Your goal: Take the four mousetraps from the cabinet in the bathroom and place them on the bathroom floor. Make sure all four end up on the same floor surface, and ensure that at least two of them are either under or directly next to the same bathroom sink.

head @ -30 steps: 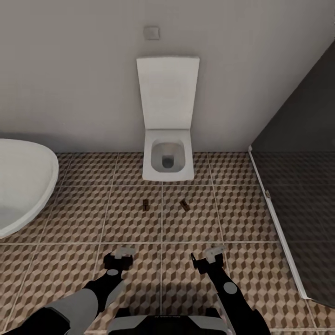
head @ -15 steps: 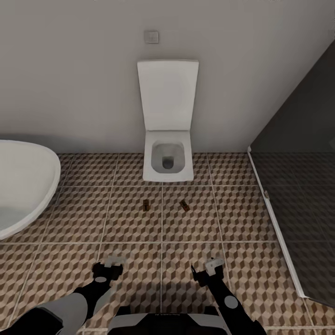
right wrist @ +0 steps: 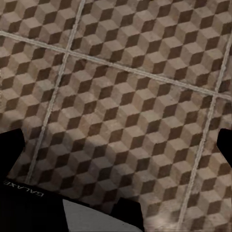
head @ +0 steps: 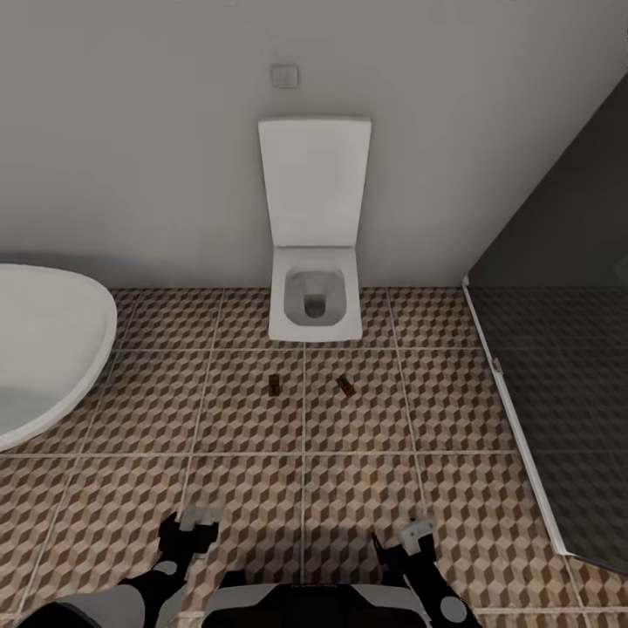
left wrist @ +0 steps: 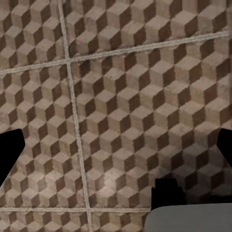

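"GALAXE", upside down, on black robot part in right wrist view.

From above, the bathroom floor is looked down upon and forward to the toilet at the wall. The same cube-patterned tiles (seen close) are faced by both wrist views.

Two mousetraps too small for detail; bathtub cut off at the edge

White toilet with raised lid against a grey wall, flush plate above; white bathtub left, dark glass shower screen right.
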Robot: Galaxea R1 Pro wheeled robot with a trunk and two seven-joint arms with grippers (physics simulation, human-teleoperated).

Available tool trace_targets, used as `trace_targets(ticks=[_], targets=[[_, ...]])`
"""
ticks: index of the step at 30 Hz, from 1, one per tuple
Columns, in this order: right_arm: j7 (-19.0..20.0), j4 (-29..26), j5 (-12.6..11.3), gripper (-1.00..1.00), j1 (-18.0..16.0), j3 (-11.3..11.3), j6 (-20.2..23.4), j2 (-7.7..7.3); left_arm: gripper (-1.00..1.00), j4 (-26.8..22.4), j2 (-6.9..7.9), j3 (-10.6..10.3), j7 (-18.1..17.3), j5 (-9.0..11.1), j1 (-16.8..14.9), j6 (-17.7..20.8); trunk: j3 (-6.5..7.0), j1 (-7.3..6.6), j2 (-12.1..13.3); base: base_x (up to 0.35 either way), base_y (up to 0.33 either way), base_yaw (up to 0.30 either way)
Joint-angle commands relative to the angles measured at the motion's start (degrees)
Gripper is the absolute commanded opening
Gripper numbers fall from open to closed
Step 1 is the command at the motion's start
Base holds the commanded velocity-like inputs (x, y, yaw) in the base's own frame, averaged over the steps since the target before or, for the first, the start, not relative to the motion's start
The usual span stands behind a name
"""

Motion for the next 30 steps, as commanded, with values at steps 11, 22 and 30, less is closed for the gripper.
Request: trace_targets(ticks=[11, 22, 30], targets=[[0.14, 12.94, 0.19, 1.0, -0.02, -7.36, -10.23, -1.75, 1.0, 0.41, 0.87, -0.35, 0.25, 3.6, 4.01, -3.14, 1.95, -2.41, 4.39, 0.0, 0.0, 0.0], [0.08, 17.76, 0.13, 1.0, -0.02, -8.84, -11.58, -3.19, 1.0, 0.47, 1.93, -0.32, 0.21, 8.26, 9.44, -6.82, 3.93, -4.83, 8.8, 0.0, 0.0, 0.0], [-0.45, 20.38, 0.13, 1.0, -0.02, -8.99, -12.1, -3.38, 1.0, 0.47, 1.67, -0.32, 0.25, 8.86, 11.71, -9.5, 5.36, -6.58, 12.01, 0.0, 0.0, 0.0]])
